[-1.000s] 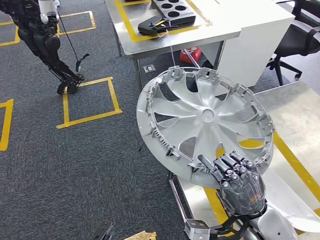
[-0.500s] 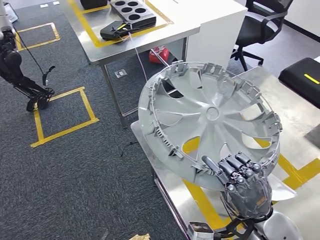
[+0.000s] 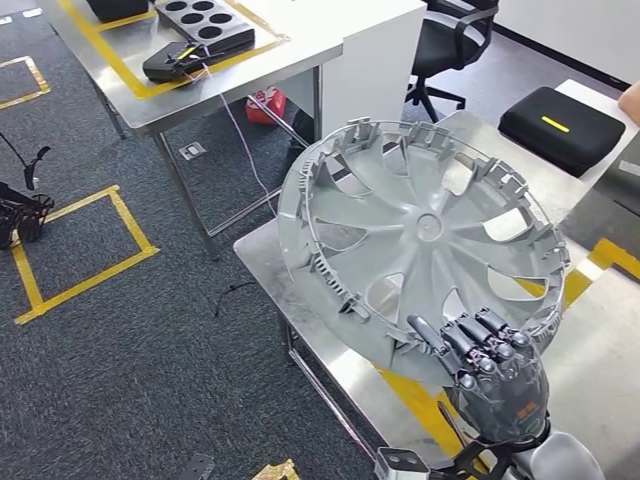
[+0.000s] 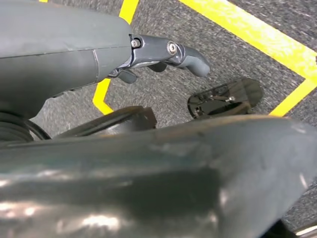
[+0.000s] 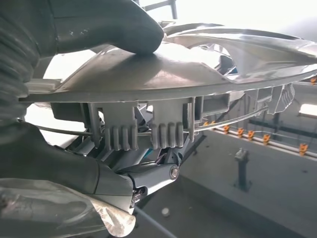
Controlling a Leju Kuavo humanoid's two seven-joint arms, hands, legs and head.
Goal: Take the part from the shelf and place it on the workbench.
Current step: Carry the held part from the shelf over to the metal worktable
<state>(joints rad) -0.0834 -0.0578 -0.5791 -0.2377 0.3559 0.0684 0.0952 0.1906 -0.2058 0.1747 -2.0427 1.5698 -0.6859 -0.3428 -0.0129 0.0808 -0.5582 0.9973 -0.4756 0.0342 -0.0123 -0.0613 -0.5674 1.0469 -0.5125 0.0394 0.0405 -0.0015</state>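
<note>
The part is a large silver wheel cover (image 3: 419, 235), inner ribbed side facing up, tilted. My right hand (image 3: 490, 375) grips its near rim from below, fingers curled over the edge. It hangs above the steel workbench (image 3: 302, 290), which has yellow tape lines. In the right wrist view the thick thumb (image 5: 93, 25) presses on the wheel cover's face (image 5: 149, 74), with clips along the rim beneath. My left hand (image 4: 112, 54) hangs over the carpet, fingers stretched out and holding nothing.
A black case (image 3: 562, 128) lies at the workbench's far end, with a person's hand (image 3: 630, 100) at the edge beyond it. Behind stands another steel table (image 3: 151, 95) with a black tray (image 3: 204, 22). An office chair (image 3: 445, 30) is farther back.
The whole view has swung to the right, so the camera moved. More of the workbench now lies beneath the wheel cover. My right hand's grip on the rim is unchanged.
</note>
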